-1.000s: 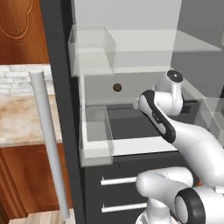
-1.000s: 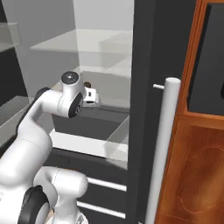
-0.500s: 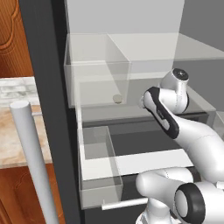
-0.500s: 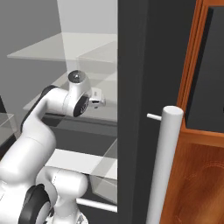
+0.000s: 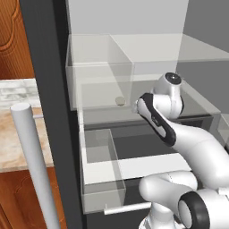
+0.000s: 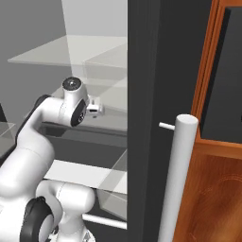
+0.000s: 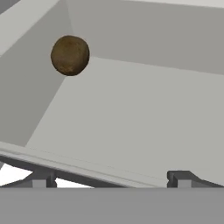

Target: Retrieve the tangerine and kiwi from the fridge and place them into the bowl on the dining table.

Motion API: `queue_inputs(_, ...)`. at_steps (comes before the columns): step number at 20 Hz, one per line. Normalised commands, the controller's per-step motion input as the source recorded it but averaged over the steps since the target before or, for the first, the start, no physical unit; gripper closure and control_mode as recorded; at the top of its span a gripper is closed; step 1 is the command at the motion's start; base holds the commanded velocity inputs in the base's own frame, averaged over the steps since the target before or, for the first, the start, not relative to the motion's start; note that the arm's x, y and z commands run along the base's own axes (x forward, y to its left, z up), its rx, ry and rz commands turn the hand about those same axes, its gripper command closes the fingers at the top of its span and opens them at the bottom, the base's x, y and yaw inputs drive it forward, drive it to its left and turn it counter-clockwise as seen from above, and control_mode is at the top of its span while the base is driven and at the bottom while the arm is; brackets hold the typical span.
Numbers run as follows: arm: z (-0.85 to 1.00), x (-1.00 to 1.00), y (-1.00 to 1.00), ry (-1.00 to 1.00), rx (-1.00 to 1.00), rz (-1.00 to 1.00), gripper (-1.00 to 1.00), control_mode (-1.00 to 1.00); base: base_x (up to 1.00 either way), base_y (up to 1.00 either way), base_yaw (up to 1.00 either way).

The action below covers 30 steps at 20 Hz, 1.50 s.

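a white robot arm reaches into the open fridge [image 5: 44, 67], a tall dark grey unit with a pale interior. from behind and to the left, the arm bends up from the lower right and its wrist points toward a clear bin [image 5: 100, 85] on a shelf in the middle of the fridge. a small dark brown ball, the kiwi [image 5: 120, 100], sits on the floor of that bin near its back wall, a little to the left of the wrist and apart from it. below the shelf a clear drawer [image 5: 100, 179] stands pulled out, and a long pale bar handle [image 5: 33, 165] rises at the near left, with a strip of marbled counter [image 5: 18, 134] behind it. from behind and to the right, the arm comes up from the lower left, and a second pale bar handle [image 6: 177, 179] stands in front of reddish wood panelling [image 6: 212, 189]. looking along the hand, the kiwi [image 7: 70, 55] lies at the upper left on the pale floor of the bin, close to where the floor meets a side wall. the gripper [image 7: 109, 179] has its two dark finger tips [image 7: 42, 179] set wide apart at the bottom of that view, with nothing between them, and the kiwi lies well ahead of them, untouched.
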Motion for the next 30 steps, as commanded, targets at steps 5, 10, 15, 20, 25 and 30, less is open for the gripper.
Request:
queue_inputs(5, -0.18, 0.08, 0.59, 0.0, 0.0, 0.0, -1.0, -1.0, 0.0, 0.0, 0.0)
queue_inputs(10, -0.1, 0.35, 0.55, 0.0, 0.0, 0.0, -1.0, -1.0, 0.0, 0.0, 0.0)
queue_inputs(15, 0.0, 0.41, 0.3, 0.0, 0.0, -0.01, -1.0, -1.0, 0.0, 0.0, 0.0)
queue_inputs(20, 0.0, 0.17, 0.04, 0.0, 0.0, -0.04, -1.0, -1.0, 0.0, 0.0, 0.0)
queue_inputs(25, 0.0, 0.15, 0.0, 0.0, 0.01, -0.06, -1.0, -1.0, 0.0, 0.0, 0.0)
queue_inputs(30, 0.06, 0.37, -0.17, 0.0, 0.06, -0.04, -1.0, -1.0, 0.0, 0.0, 0.0)
